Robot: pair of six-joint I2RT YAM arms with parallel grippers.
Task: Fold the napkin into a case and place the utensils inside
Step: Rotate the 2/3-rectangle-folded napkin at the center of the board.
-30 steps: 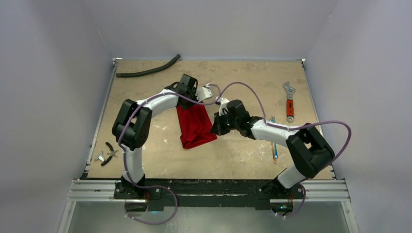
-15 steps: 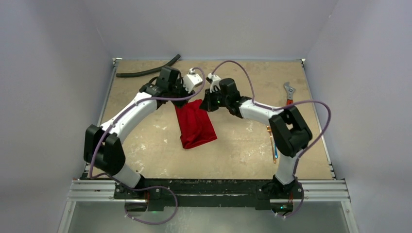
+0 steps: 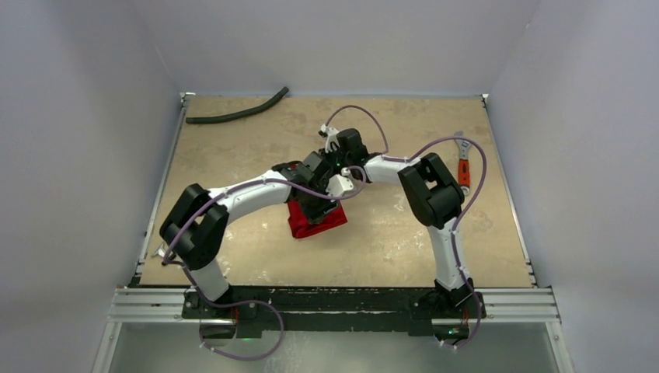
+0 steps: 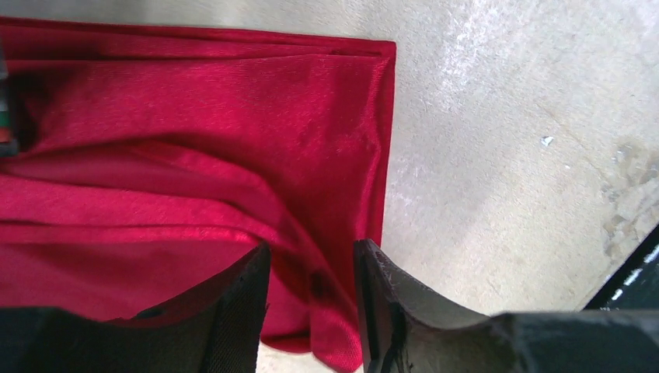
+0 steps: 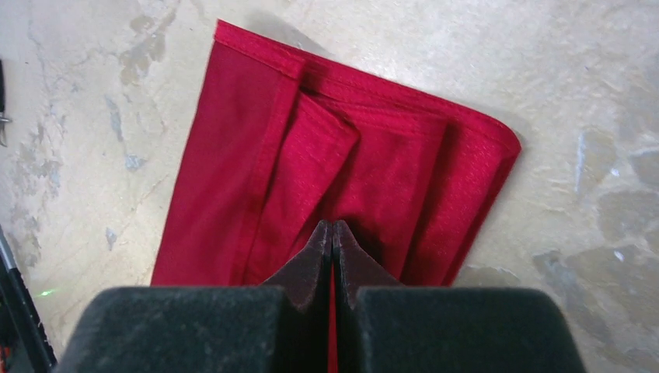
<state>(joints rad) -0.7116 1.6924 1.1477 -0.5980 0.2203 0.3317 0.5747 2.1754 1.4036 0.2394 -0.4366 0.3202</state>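
The red napkin (image 3: 328, 224) lies folded into a long narrow strip mid-table, mostly hidden under both arms in the top view. My left gripper (image 4: 311, 252) hangs low over one end of the napkin (image 4: 194, 116). It is open, and a raised fold of cloth near the corner runs between its fingers. My right gripper (image 5: 332, 225) is shut, its tips resting on the pleated middle of the napkin (image 5: 373, 171) at the opposite end. The utensils are hidden behind the right arm.
A black curved hose (image 3: 237, 113) lies at the back left. An orange-handled wrench (image 3: 464, 172) lies at the right, partly behind the right arm's cable. Both arms crowd together over the table's middle (image 3: 388, 233).
The left arm swung from the napkin's far end to over its near end, and its jaws stand wider. The right arm moved from the napkin's right side to its far end, still shut.
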